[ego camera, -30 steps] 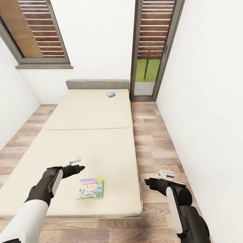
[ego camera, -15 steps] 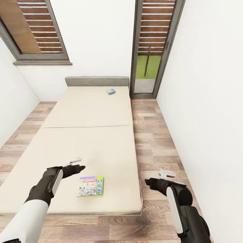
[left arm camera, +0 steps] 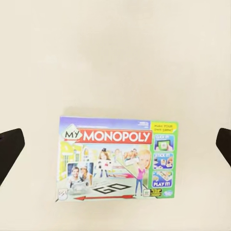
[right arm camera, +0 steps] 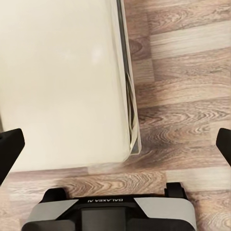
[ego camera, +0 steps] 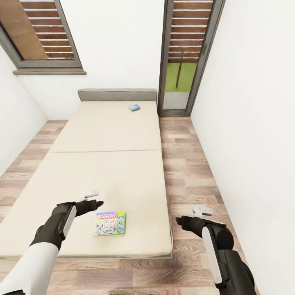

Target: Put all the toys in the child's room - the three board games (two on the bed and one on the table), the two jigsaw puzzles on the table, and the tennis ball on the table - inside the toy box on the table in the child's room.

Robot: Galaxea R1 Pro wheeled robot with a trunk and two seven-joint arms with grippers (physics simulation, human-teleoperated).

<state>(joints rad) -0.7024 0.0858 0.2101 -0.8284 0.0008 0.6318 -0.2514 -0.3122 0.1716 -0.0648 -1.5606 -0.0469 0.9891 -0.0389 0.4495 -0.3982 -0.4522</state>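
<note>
Left wrist reads Monopoly box point(left arm camera: 118, 159); head view point(ego camera: 109, 223) does too, though small

Wood plank floor point(ego camera: 186, 164) meets white walls point(ego camera: 246, 123), with two dark-framed slatted windows point(ego camera: 186, 53) behind.

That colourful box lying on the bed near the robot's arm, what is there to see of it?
It is a My Monopoly board game: a thin, flat rectangular box, seemingly printed cardboard, with a red title banner, cartoon people and a green strip along one side. It lies closed, cover up, flat on the beige mattress near the bed's foot end. Only the mattress touches it; the left gripper hangs just beside it.
</note>
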